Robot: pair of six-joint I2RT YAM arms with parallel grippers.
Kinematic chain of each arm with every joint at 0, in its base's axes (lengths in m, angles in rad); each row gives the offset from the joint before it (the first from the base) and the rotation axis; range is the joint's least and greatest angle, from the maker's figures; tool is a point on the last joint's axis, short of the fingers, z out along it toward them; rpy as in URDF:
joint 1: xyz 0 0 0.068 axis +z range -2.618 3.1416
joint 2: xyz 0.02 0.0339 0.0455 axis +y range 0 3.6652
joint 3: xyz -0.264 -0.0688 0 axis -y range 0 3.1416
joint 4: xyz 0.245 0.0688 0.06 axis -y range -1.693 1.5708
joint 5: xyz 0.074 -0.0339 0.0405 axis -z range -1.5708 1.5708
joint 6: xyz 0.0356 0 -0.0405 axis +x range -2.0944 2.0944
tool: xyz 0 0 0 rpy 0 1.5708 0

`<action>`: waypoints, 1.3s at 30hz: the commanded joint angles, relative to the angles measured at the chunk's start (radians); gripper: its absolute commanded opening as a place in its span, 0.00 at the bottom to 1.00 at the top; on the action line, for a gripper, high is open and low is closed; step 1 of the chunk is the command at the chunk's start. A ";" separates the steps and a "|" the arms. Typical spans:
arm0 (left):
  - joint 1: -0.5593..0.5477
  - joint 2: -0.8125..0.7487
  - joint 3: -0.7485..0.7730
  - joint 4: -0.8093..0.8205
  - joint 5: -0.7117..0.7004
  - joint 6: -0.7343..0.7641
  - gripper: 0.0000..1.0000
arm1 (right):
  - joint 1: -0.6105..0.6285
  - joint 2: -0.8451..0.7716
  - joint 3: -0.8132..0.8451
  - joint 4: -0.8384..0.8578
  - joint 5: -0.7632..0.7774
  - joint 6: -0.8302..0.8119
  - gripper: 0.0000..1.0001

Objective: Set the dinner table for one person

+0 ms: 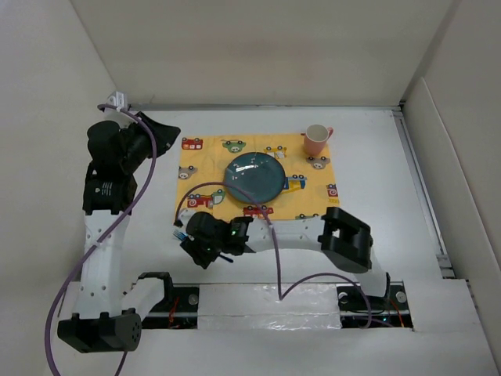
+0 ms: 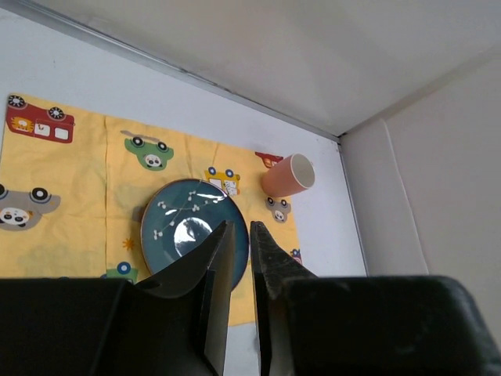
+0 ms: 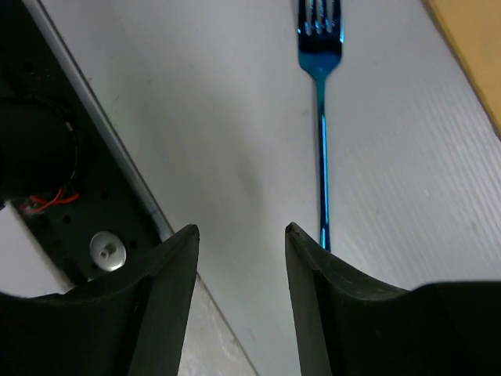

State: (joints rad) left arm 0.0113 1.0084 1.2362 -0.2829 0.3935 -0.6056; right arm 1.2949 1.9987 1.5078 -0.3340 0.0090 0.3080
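Observation:
On the white dinner table [image 1: 376,180] lies a yellow cartoon-print placemat [image 1: 196,168]. A dark teal plate [image 1: 254,176] sits on the placemat, with a pink mug [image 1: 317,139] at its far right corner. My right gripper [image 3: 241,229] reaches across to the placemat's near left corner and stands open over bare table. A blue fork [image 3: 321,117] lies flat just beyond its right finger and is not between the jaws. My left gripper [image 2: 240,223] hangs above the table's far left, its jaws a narrow slit apart with nothing in them. It looks down on the plate [image 2: 184,227] and the mug [image 2: 286,176].
White wall panels [image 1: 258,47] box the table in at the back and on both sides. The arm bases and a taped strip [image 1: 270,301] run along the near edge. A purple cable [image 1: 275,251] loops over the right arm.

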 commanded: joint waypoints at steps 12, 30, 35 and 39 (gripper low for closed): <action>-0.048 -0.044 0.094 -0.007 -0.030 0.043 0.17 | 0.006 0.181 0.212 -0.057 0.174 -0.070 0.49; -0.073 -0.059 0.072 -0.050 -0.131 0.076 0.28 | -0.123 0.233 0.252 -0.102 0.101 -0.165 0.52; -0.073 -0.056 0.094 -0.064 -0.148 0.093 0.30 | -0.123 0.255 0.236 -0.108 0.045 -0.161 0.52; -0.073 -0.056 0.083 -0.055 -0.147 0.079 0.31 | -0.123 0.218 0.187 -0.079 0.057 -0.138 0.52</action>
State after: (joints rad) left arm -0.0593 0.9661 1.2911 -0.3668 0.2573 -0.5335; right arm 1.1610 2.2368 1.7226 -0.4072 0.0826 0.1619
